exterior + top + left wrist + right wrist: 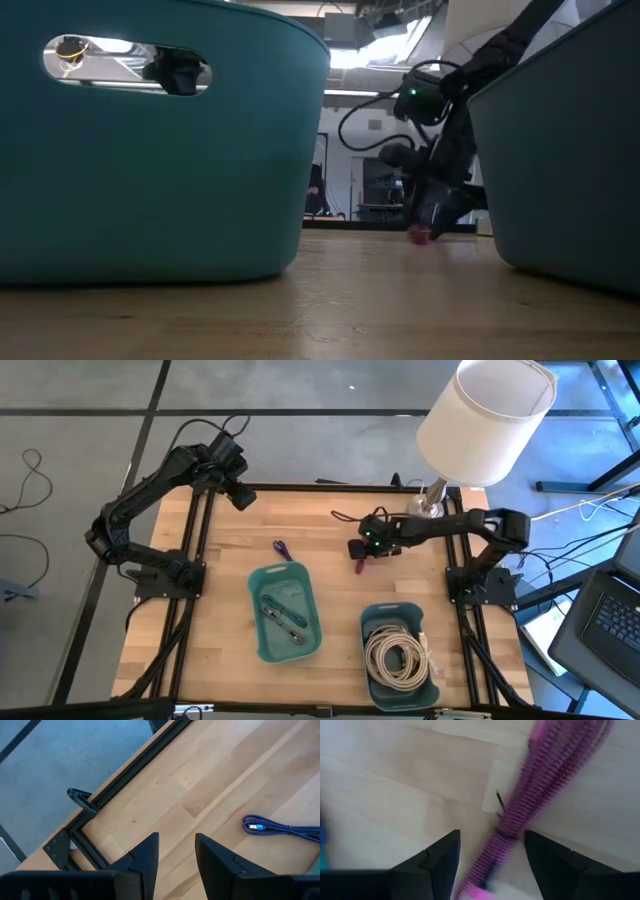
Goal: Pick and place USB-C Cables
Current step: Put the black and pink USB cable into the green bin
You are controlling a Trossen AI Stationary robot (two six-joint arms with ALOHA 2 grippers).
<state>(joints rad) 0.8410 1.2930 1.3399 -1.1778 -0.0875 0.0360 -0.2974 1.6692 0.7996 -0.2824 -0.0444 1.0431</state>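
A magenta braided lead [540, 790] lies on the wood table, seen as a small pink piece [360, 567] from above. My right gripper [492, 865] is open and reaches down over it [432, 218], one finger on each side of the lead with a gap to both. A purple lead [281, 548] lies by the left tray's far edge and shows in the left wrist view [280, 827]. Cream-white coils [398, 655] lie in the right teal tray [372, 622]. Teal and grey leads [283, 615] lie in the left teal tray [258, 585]. My left gripper [240, 495] is open [176, 860] above the table's far left corner.
A lamp with a white shade [485, 415] stands on its metal base [430, 500] at the far right, just behind my right arm. A black frame rail [125, 775] borders the table. Bare wood lies between the two trays and across the far middle.
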